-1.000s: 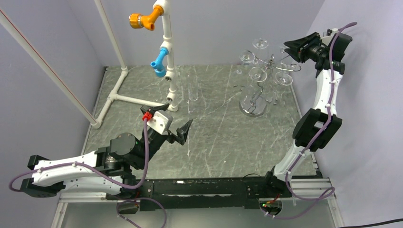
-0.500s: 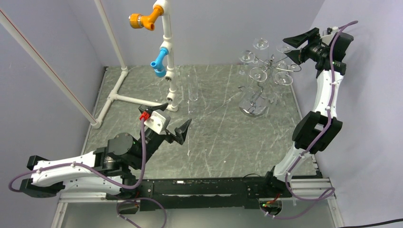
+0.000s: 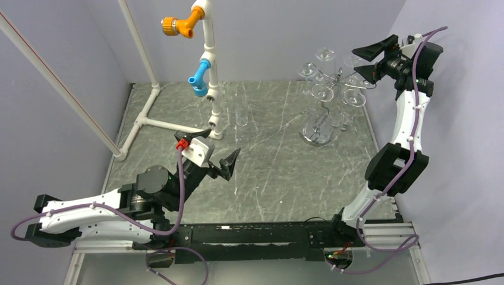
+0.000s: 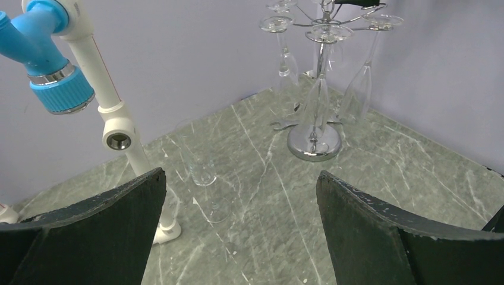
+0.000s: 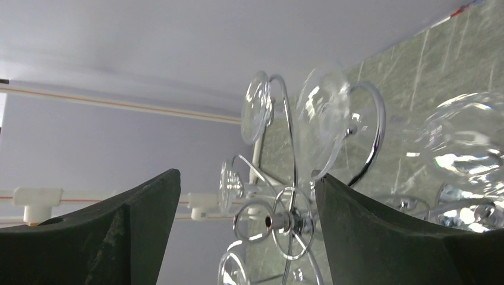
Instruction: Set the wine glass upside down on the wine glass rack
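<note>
The chrome wine glass rack (image 3: 318, 138) stands at the back right, with several wine glasses (image 3: 321, 93) hanging upside down from its looping arms. It also shows in the left wrist view (image 4: 314, 144). One more wine glass (image 3: 242, 113) stands upright on the table near the white pipe, and it shows in the left wrist view (image 4: 201, 161). My right gripper (image 3: 369, 61) is open and empty, level with the rack top, just right of it. In the right wrist view (image 5: 246, 178) the rack hub (image 5: 277, 221) and glass feet (image 5: 323, 119) lie past the jaws. My left gripper (image 3: 219, 148) is open and empty, high over the table.
A white pipe frame (image 3: 209, 59) with orange (image 3: 178, 25) and blue (image 3: 198, 78) fittings stands at the back left; its post is close to the upright glass (image 4: 113, 116). Purple walls enclose the grey marbled table (image 3: 273, 172).
My right gripper has opened wider and drawn slightly up and back from the rack top. The left arm has barely moved.
</note>
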